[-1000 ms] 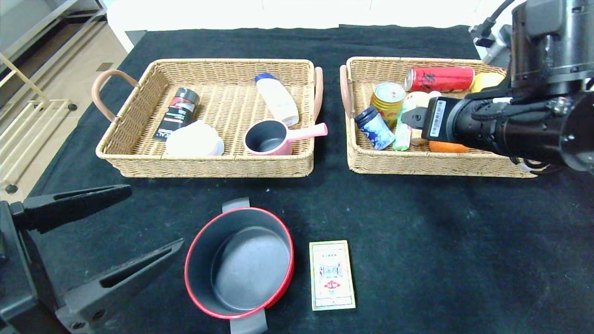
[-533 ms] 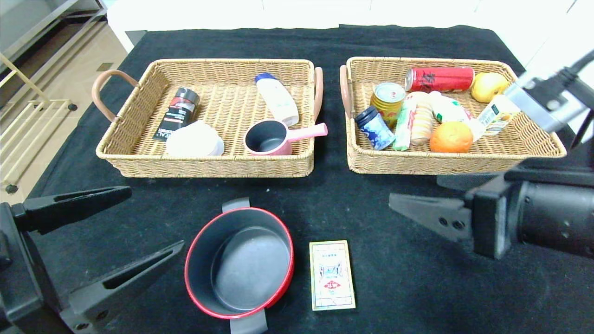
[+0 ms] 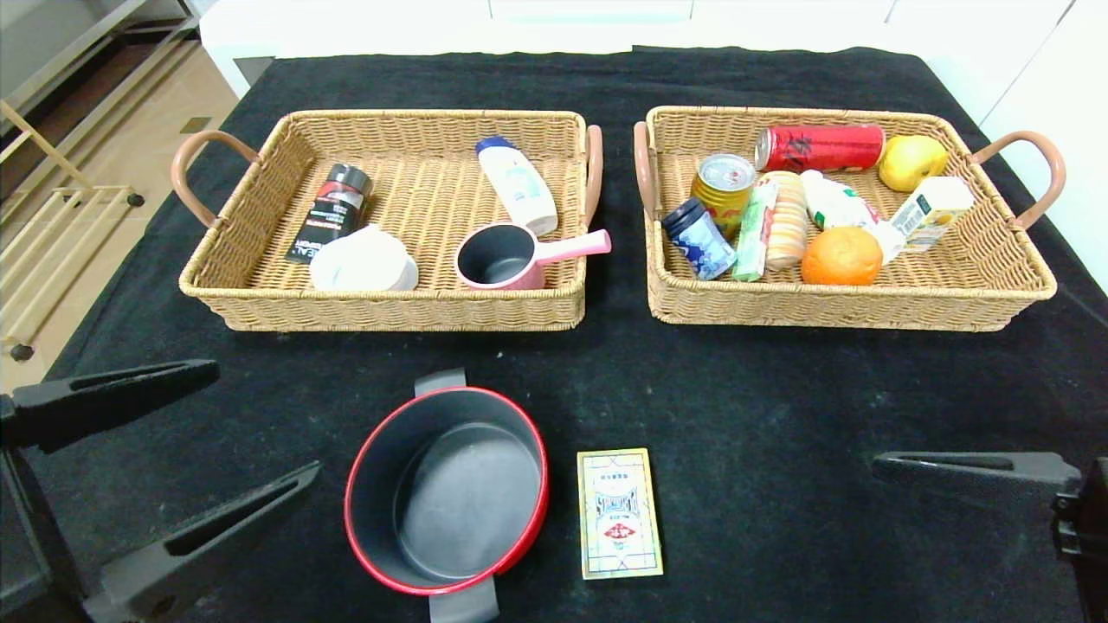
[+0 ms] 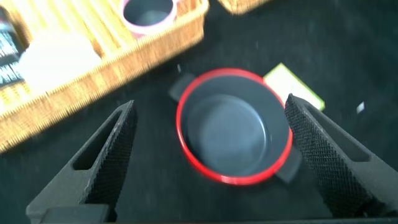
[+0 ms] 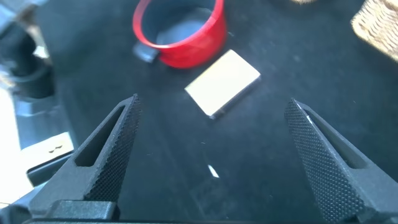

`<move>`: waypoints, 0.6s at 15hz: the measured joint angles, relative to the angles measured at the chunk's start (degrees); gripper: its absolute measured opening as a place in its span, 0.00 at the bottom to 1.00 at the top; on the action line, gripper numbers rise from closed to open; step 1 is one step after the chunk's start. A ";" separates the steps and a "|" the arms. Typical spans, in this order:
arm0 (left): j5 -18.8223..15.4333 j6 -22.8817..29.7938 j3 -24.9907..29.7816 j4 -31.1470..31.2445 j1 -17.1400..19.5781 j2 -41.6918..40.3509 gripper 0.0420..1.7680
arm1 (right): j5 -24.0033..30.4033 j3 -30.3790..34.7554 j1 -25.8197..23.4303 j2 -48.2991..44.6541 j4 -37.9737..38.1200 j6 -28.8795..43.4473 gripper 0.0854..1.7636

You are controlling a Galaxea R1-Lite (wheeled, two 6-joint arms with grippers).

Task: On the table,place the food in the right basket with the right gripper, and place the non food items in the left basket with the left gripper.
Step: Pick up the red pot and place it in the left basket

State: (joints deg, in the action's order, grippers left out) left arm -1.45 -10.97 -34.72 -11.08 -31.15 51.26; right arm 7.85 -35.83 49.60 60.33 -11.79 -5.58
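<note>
Right gripper back from the right basket, jaws spread, empty.

A second ago it reached over the food in that basket; now it sits low at the near right of the table, so the food looks sorted. Left gripper, wide open and holding nothing, waits near left beside the pot. Pot and card box remain on the cloth, not yet in the left basket; those probably come next.
</note>
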 joint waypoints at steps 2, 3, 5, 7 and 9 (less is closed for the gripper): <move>0.07 0.12 0.60 1.69 0.20 -0.44 0.97 | 1.77 2.90 -0.40 -1.54 -2.54 -2.66 0.96; 0.09 0.21 0.60 1.90 0.41 -0.57 0.97 | 2.01 3.78 -0.51 -1.90 -3.86 -3.23 0.96; -0.11 0.06 0.27 2.01 1.52 -0.60 0.97 | 2.07 4.66 -1.51 -2.36 -5.16 -3.56 0.96; -0.59 0.00 0.16 2.01 2.62 -0.27 0.97 | 2.95 5.55 -4.85 -2.62 -6.78 -4.04 0.96; -0.85 -0.10 0.41 1.90 4.08 0.30 0.97 | 5.02 6.69 -9.95 -2.80 -8.77 -4.19 0.96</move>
State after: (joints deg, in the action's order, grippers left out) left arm -2.30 -11.07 -34.30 -9.18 -27.06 51.57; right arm 12.87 -29.14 39.66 57.53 -20.55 -9.78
